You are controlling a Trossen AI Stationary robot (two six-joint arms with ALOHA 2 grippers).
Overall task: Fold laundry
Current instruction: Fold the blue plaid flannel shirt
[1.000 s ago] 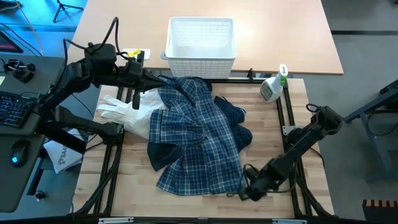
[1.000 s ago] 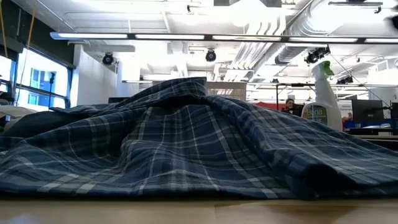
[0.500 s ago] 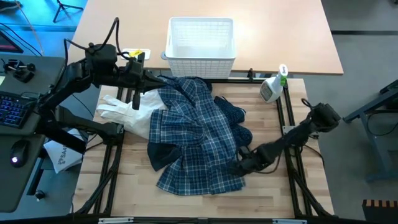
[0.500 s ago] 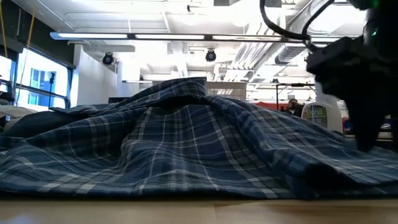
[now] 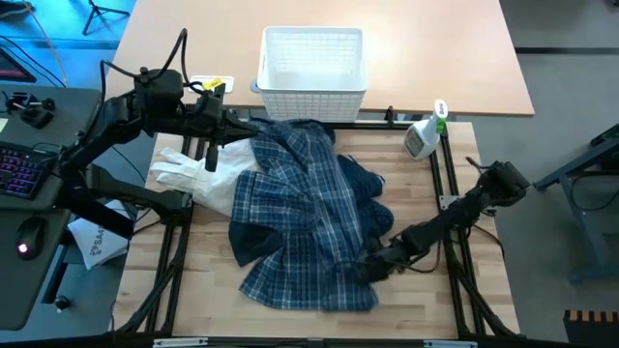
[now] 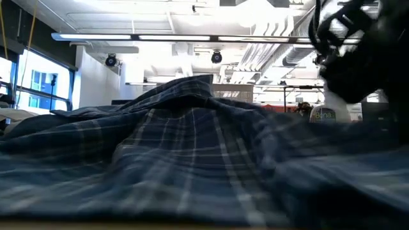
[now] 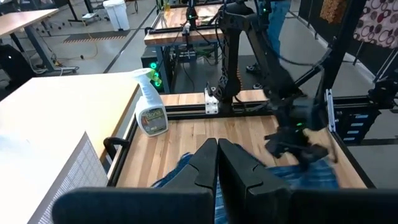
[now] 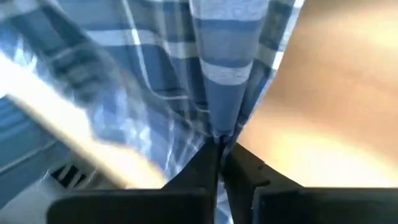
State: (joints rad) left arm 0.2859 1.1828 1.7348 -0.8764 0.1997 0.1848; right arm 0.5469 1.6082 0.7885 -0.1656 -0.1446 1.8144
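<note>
A blue-and-white plaid shirt [image 5: 305,217] lies spread and rumpled on the middle of the wooden table, over a navy shirt [image 5: 372,198] and a white garment [image 5: 193,174]. My left gripper [image 5: 235,124] is shut and raised at the table's far left, at the plaid shirt's far edge; the cloth rises toward it in a ridge [image 6: 192,83]. My right gripper [image 5: 363,271] is shut on the plaid shirt's right side, near the table's front. My left gripper is shut at the plaid shirt's far edge [image 5: 259,128], coming almost level from the table's left. Its own fingers [image 7: 205,162] hide the place of contact. The cloth slopes down from there onto the table. My right gripper pinches a gathered fold of the plaid shirt [image 8: 224,118] between its two fingers, several layers thick. It comes slanting down from the table's right. The fold is on the shirt's right edge [image 5: 356,263], and the cloth around it lies on the table.
A white lattice basket [image 5: 311,60] stands on the far table. A spray bottle [image 5: 423,135] stands at the far right corner. Black frame rails run along the table's sides. Bare wood shows to the right of the shirts and along the front edge.
My right gripper has gone from the table's near right corner toward the far edge and left, down onto the plaid shirt's right side. The cloth there has bunched and drawn inward, and the shirt's near part has shifted.
</note>
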